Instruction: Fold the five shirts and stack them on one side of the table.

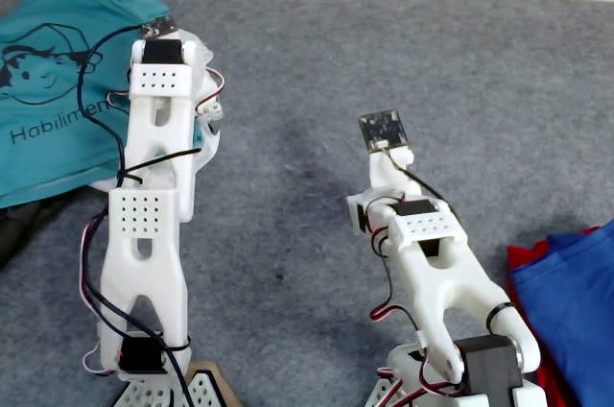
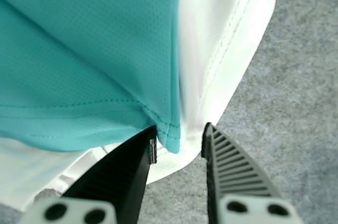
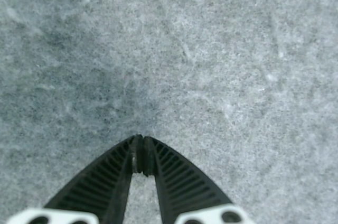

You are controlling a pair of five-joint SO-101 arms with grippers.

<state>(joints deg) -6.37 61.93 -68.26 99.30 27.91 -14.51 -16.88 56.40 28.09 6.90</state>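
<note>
At teal shirt hem, L gripper parted – astride it, R gripper closed, empty

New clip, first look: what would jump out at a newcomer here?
A big teal shirt lies at the far left of the grey table, where the left claw stands open around its hem, over a white shirt. The right claw is shut above mid-table. A blue shirt and a red shirt lie at the near right edge.

Teal shirt partly beyond the high view's left edge, blue shirt beyond its right.
</note>
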